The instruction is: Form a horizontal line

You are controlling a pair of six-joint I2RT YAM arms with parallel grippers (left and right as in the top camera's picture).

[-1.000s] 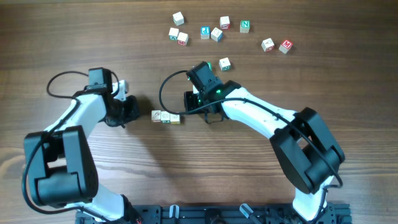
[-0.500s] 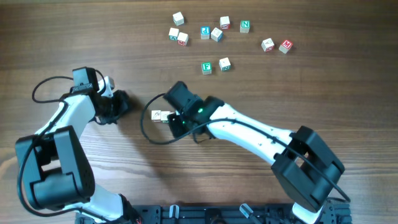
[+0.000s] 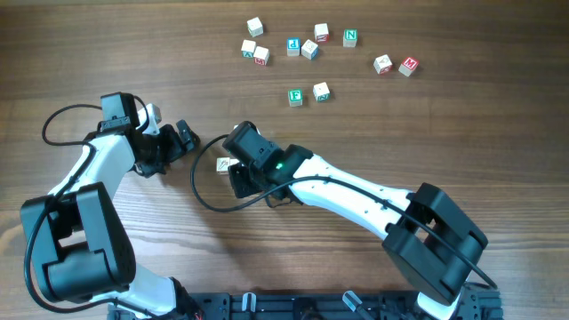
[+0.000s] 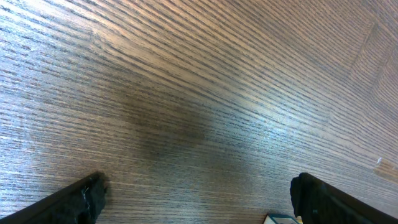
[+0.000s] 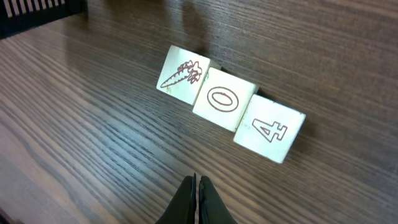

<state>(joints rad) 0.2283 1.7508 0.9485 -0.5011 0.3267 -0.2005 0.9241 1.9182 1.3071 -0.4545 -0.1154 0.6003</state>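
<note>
**Operator:** Status of the right gripper (image 5: 197, 182)?

**Technician:** Closed completely, fingertips pressed together, nothing held. Poised beside the horizontal line (image 5: 224, 99), clear of its cubes. Shifted slightly left since half a second ago, by the overhead view, and now covering most of the row.

**Operator:** Location of the horizontal line?

**Technician:** On the wooden table (image 3: 462, 133), about mid-table, between the two grippers and well near of the loose cubes (image 3: 309, 50). Built from three cream cubes touching side to side: carrot cube (image 5: 182, 74), 0 cube (image 5: 224, 99), 4 cube (image 5: 269, 132). Visible from overhead only as the left end cube (image 3: 224, 164), down from two exposed cubes half a second ago.

**Operator:** And the left gripper (image 4: 200, 191)?

**Technician:** Spread wide, fingers (image 4: 87, 194) at the two lower corners of the wrist view, only bare wood between them. Positioned left of the row, apart from it. Moved a little left and far since the earlier frame.

**Operator:** Any change among the loose cubes?

**Technician:** None seen. Scattered along the far side as before, with the green F cube (image 3: 295, 97) closest to the row.
</note>
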